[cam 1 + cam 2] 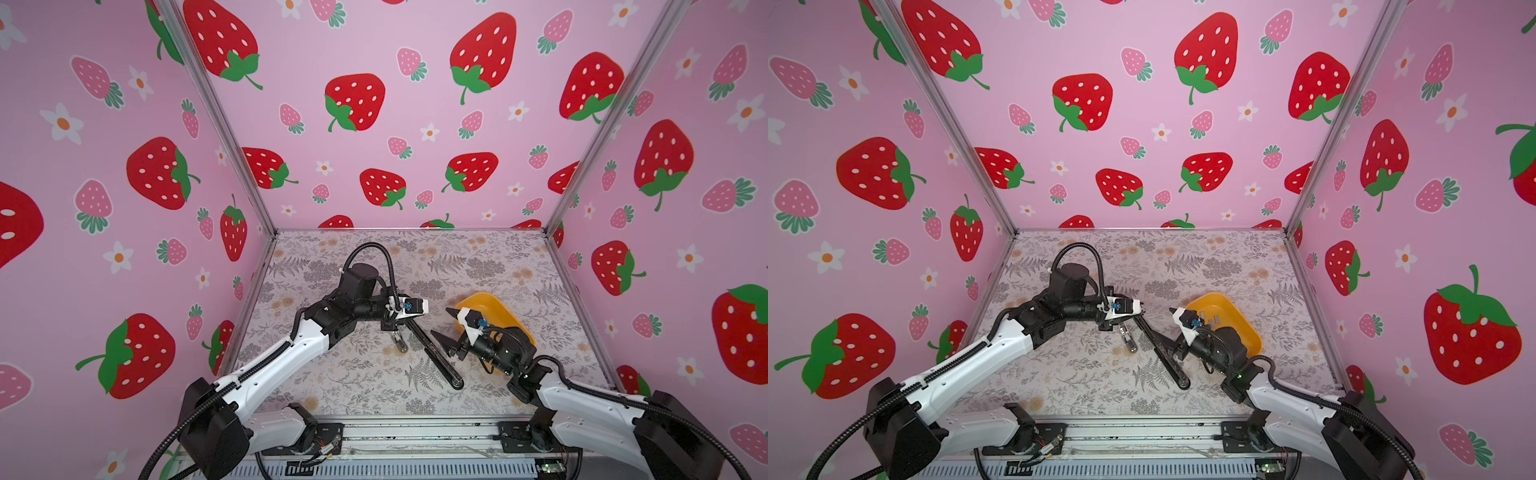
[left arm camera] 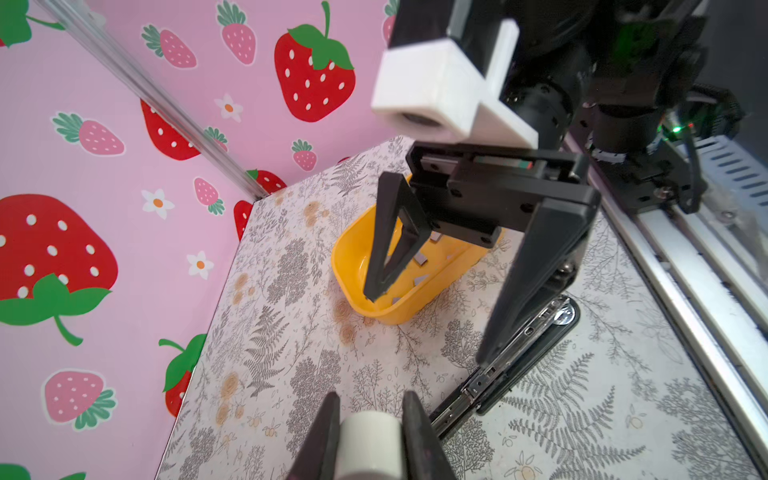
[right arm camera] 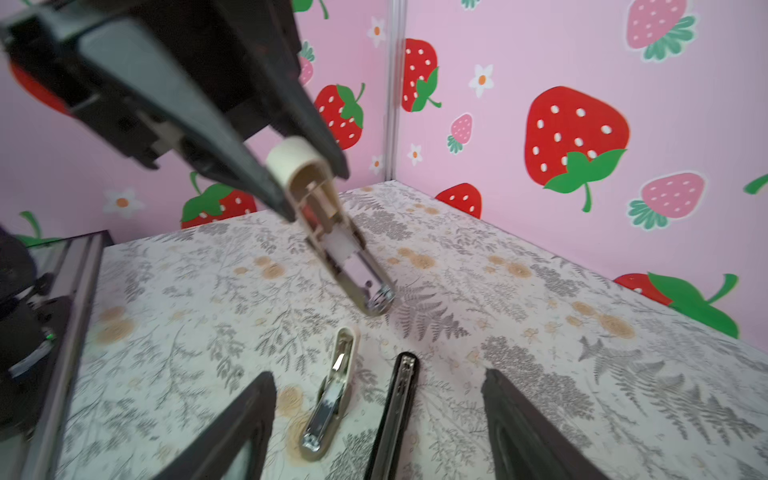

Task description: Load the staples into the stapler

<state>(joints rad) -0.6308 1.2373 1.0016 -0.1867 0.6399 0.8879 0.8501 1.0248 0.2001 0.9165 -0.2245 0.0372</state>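
Left claw [image 2: 370,419] is clamping what looks like the stapler's [image 1: 436,353] cream lid [image 3: 324,224]. Right claw [image 2: 428,326] is hanging open, empty. Staples [image 2: 420,259] are sitting in the yellow tray [image 2: 395,309]. They're looking light, stiff, slippery and crumbly, so I'm thinking gentle pinch on the long edges.

A counter [image 1: 332,374] with a grey fern-and-flower print carries a yellow plastic dish [image 1: 511,316], right of centre. Pink walls [image 1: 415,83] printed with red strawberries and white flowers close the left, far and right sides, joined by aluminium posts [image 1: 224,124]. A metal rail [image 1: 415,436] runs along the near edge.
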